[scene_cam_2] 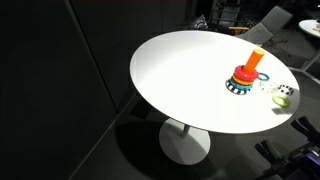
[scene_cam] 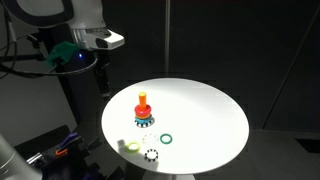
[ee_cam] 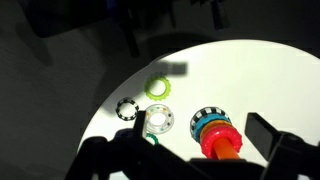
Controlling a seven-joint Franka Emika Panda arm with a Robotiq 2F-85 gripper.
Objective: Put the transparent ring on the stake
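Round white table bearing a peg toy, with the single arm's gripper hanging above the table's edge, well apart from every piece. In the wrist view its two dark fingers enter from the bottom, spread wide with nothing between them. The stake stands upright on its black-and-white-rimmed base, close before the finger at frame right. The transparent ring, a pale circle that can be made out best in the wrist view, lies flat on the table with its hole upward, near the stake's base on the side away from that finger. Being round, it offers no long axis to align with. It lies ahead of and below the gripper, roughly between the lines of the two fingers. A yellow-green ring and a dotted ring lie beyond it. Judged next move: descend over the pale ring, which is not yet on the stake
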